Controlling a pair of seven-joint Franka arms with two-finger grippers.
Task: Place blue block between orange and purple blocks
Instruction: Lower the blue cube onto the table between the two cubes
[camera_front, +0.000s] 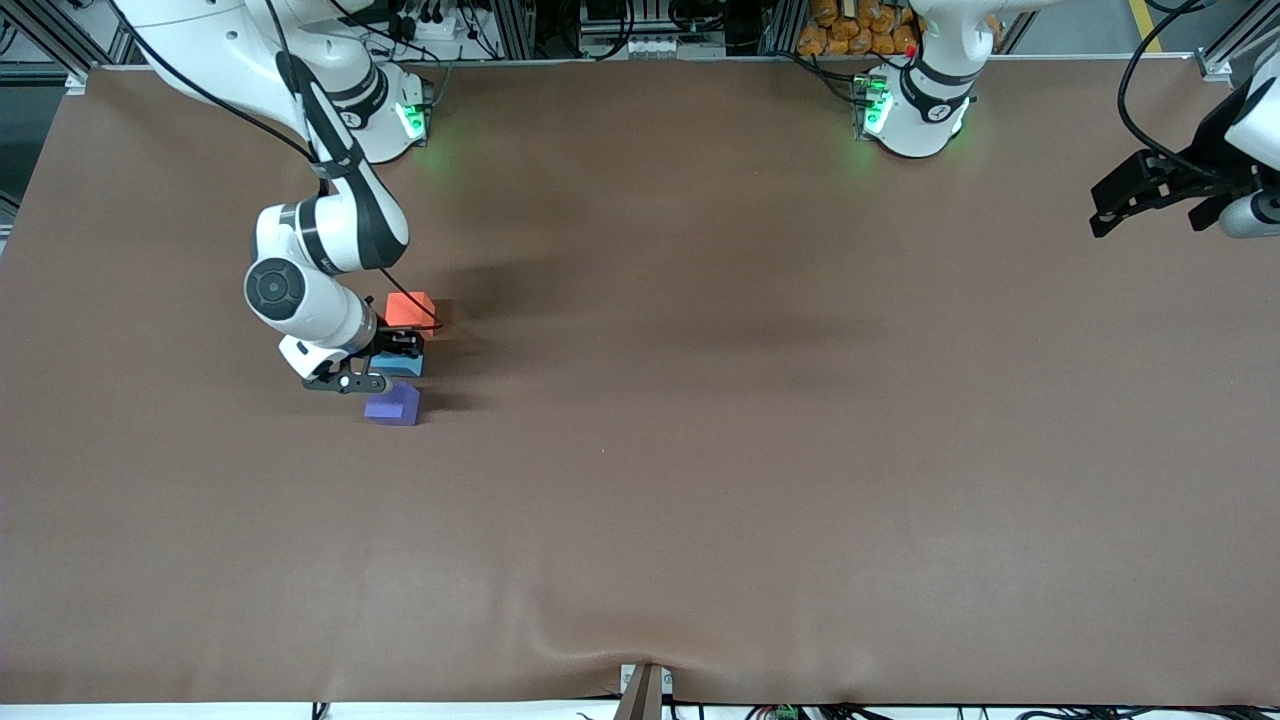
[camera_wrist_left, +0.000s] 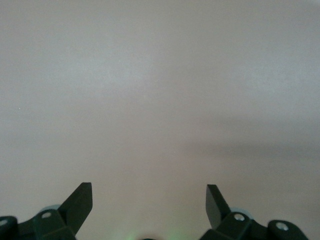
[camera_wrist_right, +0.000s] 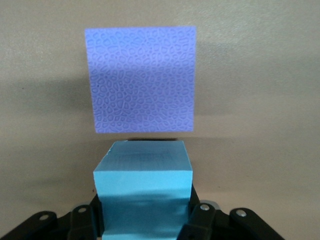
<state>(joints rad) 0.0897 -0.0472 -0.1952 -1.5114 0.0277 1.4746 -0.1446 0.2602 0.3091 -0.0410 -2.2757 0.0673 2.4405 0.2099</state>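
1. The right gripper (camera_front: 385, 362) is clamped on the blue block (camera_front: 400, 364), low in the gap between the orange block (camera_front: 411, 307) and the purple block (camera_front: 393, 404); placement looks nearly done.
2. Next, the judgement is to seat it, release, and lift straight up.
3. The purple block (camera_wrist_right: 140, 79) sits just beside the held cube (camera_wrist_right: 143, 192), so clearance is tight; the table (camera_front: 750, 400) toward the left arm's end lies open.
4. The left gripper (camera_front: 1150, 195) waits over the table edge, fingers (camera_wrist_left: 80, 202) spread apart.

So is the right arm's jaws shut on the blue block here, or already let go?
Shut on it: the right gripper has its jaws pressed against both sides of the blue block, between orange and purple.
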